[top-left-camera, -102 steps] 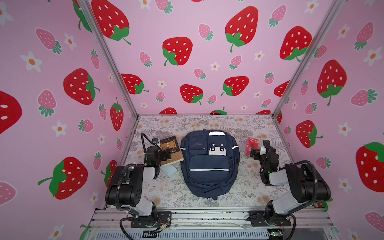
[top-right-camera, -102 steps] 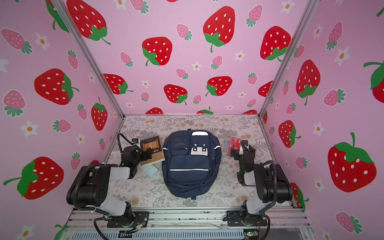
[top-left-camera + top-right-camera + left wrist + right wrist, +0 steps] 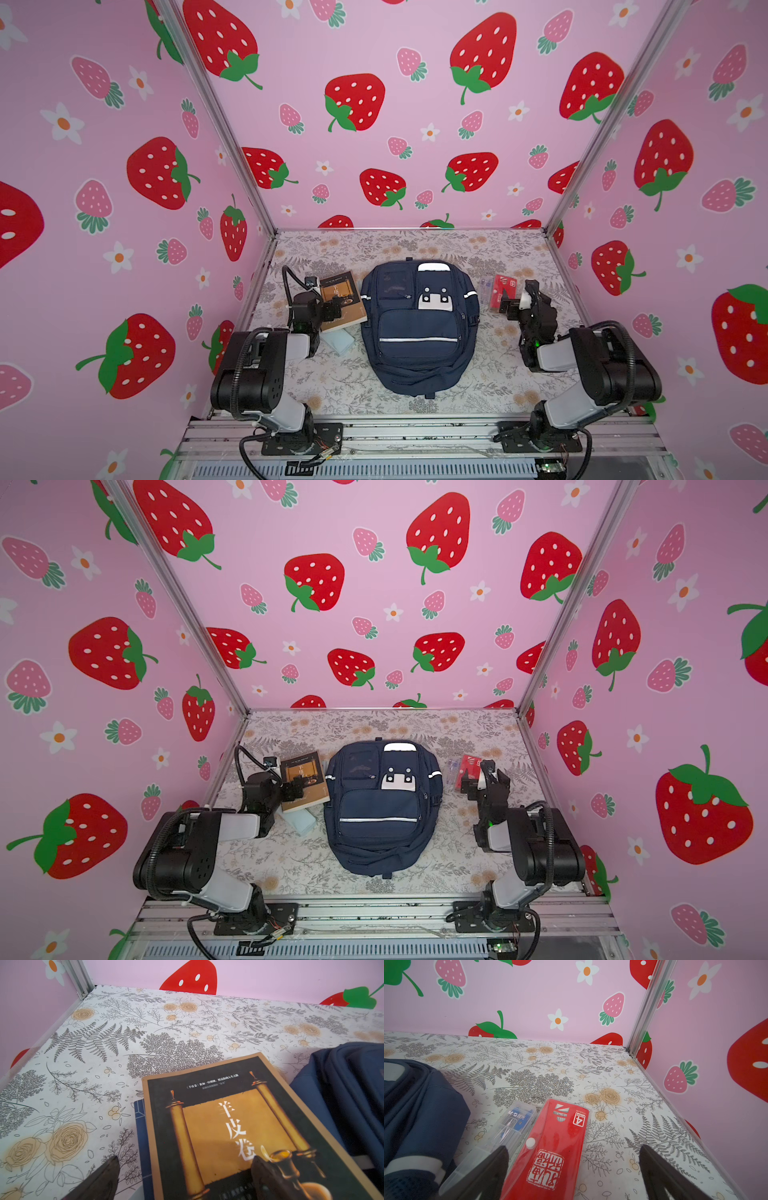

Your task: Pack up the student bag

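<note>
No shift; student bag (image 3: 417,332) btwn L end effector (image 3: 185,1159), R end effector (image 3: 573,1147).

Back table (image 3: 332,384) bare; book (image 3: 340,298), student bag (image 3: 417,332), red case (image 3: 502,287) block middle.

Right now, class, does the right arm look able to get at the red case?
Probably yes: the right tool stands open over the red case, and nothing covers it, though the clear case lies close beside it.

A: Bag?
B: Navy backpack (image 3: 380,812) flat mid-table, front up.
A: Grippers?
B: My left gripper (image 3: 298,789) is over the brown book (image 3: 300,769) beside it; my right gripper (image 3: 476,776) is by the red pouch (image 3: 471,762).
</note>
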Tool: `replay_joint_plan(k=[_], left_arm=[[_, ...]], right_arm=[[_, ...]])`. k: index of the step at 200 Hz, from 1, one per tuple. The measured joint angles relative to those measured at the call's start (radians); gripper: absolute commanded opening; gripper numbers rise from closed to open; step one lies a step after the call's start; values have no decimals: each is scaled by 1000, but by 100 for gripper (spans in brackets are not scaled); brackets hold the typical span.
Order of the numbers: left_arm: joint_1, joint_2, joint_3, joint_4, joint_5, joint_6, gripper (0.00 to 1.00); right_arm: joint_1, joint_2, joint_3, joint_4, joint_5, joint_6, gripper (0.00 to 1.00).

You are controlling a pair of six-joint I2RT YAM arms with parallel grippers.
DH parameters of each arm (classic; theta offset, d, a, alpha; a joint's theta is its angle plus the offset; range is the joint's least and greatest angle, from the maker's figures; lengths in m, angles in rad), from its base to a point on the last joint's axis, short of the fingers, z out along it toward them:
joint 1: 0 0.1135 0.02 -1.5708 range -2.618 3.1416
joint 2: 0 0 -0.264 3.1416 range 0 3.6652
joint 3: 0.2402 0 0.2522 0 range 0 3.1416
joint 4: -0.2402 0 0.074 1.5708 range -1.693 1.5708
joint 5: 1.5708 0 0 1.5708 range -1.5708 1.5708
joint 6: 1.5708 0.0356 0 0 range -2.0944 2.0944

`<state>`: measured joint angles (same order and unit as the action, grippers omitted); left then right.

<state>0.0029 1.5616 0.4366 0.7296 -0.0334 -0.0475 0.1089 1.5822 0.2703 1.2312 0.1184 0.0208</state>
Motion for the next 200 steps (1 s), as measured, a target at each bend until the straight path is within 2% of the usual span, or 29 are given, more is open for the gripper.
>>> replay_joint_plan(k=[116,130,137,149,154,167,186,200], left_arm=[[-7,0,0,0,-12,0,99],[-8,-4,4,-10,-17,1,100],[-12,-18,23,-65,-29,1,94],[-27,-63,124,-264,-77,-4,94],[-33,-80,192,-353,-97,-16,94],[-41,-119,383,-525,-112,-74,90],[-65,-182,636,-699,-88,-185,88],[-137,-241,715,-768,-68,-251,91]], right_arm=[[0,0,0,1,0,0,100],[9,-9,2,-13,31,2,100],[22,-40,16,-83,72,6,100],[47,-121,95,-288,127,31,100],[55,-162,168,-417,141,64,100],[64,-230,349,-621,133,143,100],[67,-330,470,-709,66,284,100],[55,-376,470,-766,-11,404,100]])
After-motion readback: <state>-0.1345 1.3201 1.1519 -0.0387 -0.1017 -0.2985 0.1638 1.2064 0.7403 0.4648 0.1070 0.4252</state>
